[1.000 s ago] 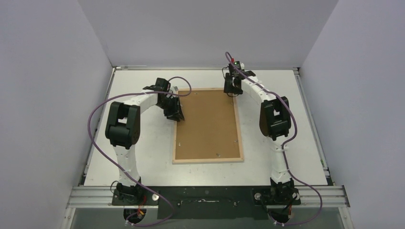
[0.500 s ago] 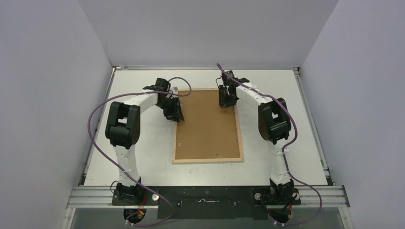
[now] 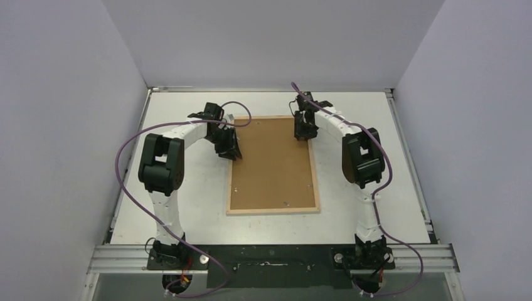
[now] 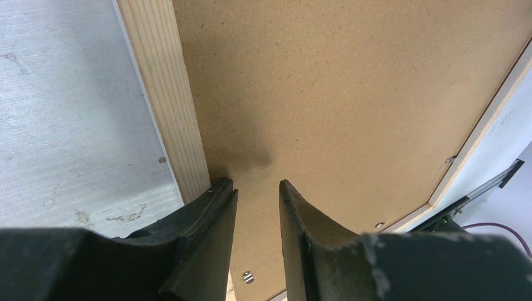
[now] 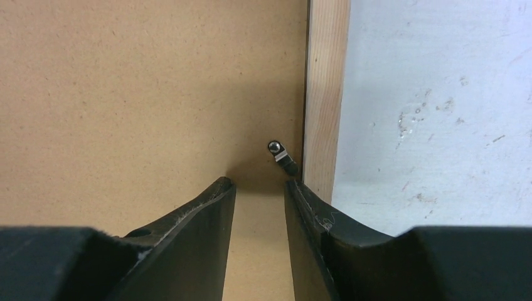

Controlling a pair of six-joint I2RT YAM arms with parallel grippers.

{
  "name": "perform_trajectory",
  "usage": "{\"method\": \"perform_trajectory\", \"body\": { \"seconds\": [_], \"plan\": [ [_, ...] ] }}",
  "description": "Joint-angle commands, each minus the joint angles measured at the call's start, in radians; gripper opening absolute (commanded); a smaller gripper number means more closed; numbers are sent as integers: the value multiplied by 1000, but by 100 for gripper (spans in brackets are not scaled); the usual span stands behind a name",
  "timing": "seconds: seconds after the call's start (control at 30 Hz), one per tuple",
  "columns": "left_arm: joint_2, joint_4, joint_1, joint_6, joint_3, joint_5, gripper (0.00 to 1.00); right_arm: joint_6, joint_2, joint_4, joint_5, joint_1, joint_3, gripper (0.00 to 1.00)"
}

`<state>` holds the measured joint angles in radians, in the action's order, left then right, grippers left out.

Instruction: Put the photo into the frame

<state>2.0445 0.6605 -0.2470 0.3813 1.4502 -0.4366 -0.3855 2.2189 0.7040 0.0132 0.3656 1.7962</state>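
One frame (image 3: 273,211), pale wood back up, flat on desk (image 3: 207,216). One brown backing board (image 3: 273,166) inside frame's rails. Two arms at frame's far end.
Left gripper (image 4: 256,183): narrow gap, nothing between, tips over board beside frame's left rail.
Right gripper (image 5: 258,182): narrow gap, empty, tips beside frame's right rail, just short of one metal tab (image 5: 280,152).
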Motion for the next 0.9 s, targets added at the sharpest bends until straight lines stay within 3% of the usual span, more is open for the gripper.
{"method": "perform_trajectory", "body": {
  "seconds": [0.0, 0.57, 0.73, 0.87],
  "plan": [
    [10, -6, 0, -4, 1, 2, 30, 9, 20, -41, 24, -16, 22, 37],
    [14, -4, 0, -3, -1, 2, 30, -15, 47, -101, 102, 9, 28, 41],
    [10, -2, -1, -2, 2, 0, 30, -12, 21, -82, 36, 10, 26, 41],
    [-20, 13, 0, -4, 26, -8, 30, -26, -87, -64, -63, 10, -6, 41]
  ]
}}
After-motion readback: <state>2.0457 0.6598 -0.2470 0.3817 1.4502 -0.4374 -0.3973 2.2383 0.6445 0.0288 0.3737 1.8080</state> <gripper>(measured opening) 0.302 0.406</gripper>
